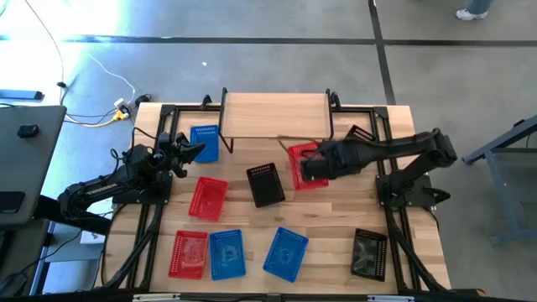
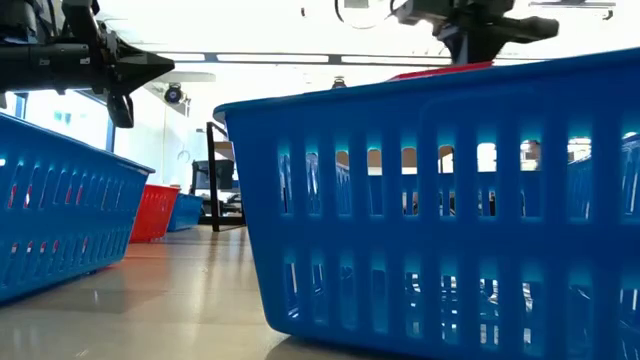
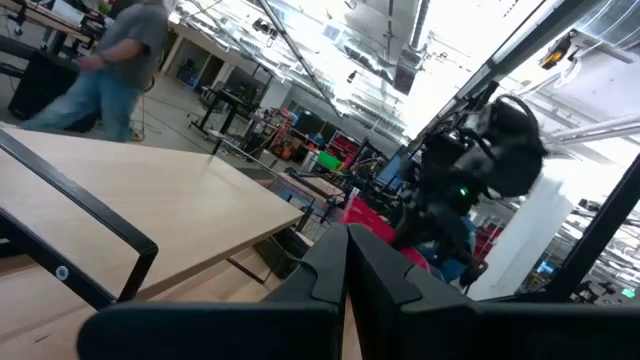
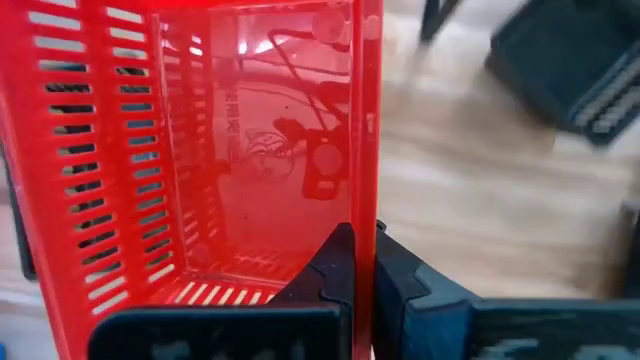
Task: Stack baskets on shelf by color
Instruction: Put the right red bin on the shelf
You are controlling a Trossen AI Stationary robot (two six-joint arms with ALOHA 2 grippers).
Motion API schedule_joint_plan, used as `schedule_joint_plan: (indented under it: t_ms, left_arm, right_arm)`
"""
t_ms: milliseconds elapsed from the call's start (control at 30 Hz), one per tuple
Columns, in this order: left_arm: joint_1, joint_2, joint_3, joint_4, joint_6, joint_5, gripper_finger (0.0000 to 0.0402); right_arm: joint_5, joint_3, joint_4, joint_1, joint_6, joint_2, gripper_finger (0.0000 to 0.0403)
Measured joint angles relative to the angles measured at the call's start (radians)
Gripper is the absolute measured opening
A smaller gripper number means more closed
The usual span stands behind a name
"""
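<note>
The light-wood shelf [image 1: 277, 113] stands at the table's far side. My right gripper [image 1: 309, 165] is just in front of its right end, shut on a red basket [image 1: 300, 164], seen close in the right wrist view [image 4: 200, 150]. My left gripper [image 1: 195, 152] is shut and raised above the table, beside a blue basket [image 1: 205, 143] that stands on its base near the shelf's left end. In the left wrist view its shut fingers [image 3: 347, 265] point past the shelf's front edge, toward my right arm. Other baskets rest on their bases on the table. My right gripper pinches one side wall of the red basket [image 4: 367, 190] at its rim, one finger inside [image 4: 335, 262] and one outside. The basket is lifted off the table and tipped, its open side turned toward the wrist camera. It shows red under the gripper in the low view [image 2: 440, 68].
Loose on the table are a black basket [image 1: 265, 184], red ones [image 1: 207, 197] [image 1: 189, 253], blue ones [image 1: 226, 253] [image 1: 285, 252] and black ones [image 1: 369, 253] [image 1: 361, 134]. A blue basket [image 2: 440, 200] fills the low view. A person walks in the room behind [image 3: 115, 60].
</note>
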Motion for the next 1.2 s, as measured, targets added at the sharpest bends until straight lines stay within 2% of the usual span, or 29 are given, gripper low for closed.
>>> schedule_joint_plan:
  t_ms: [433,600,933,1200]
  left_arm:
    - [0.000,0.000,0.000,0.000,0.000,0.000,0.0000]
    - [0.000,0.000,0.000,0.000,0.000,0.000,0.0000]
    - [0.000,0.000,0.000,0.000,0.000,-0.001,0.0000]
    - [0.000,0.000,0.000,0.000,0.000,-0.004,0.0000]
  right_arm:
    - [0.019,0.139,0.002,-0.317,-0.356,0.000,0.0000]
    - [0.016,0.176,0.019,-0.453,-0.444,0.000,0.0000]
    - [-0.158,0.180,0.140,-0.675,-0.582,0.000,0.0000]
    - [-0.293,0.143,0.141,-0.748,-0.596,0.001,0.0000]
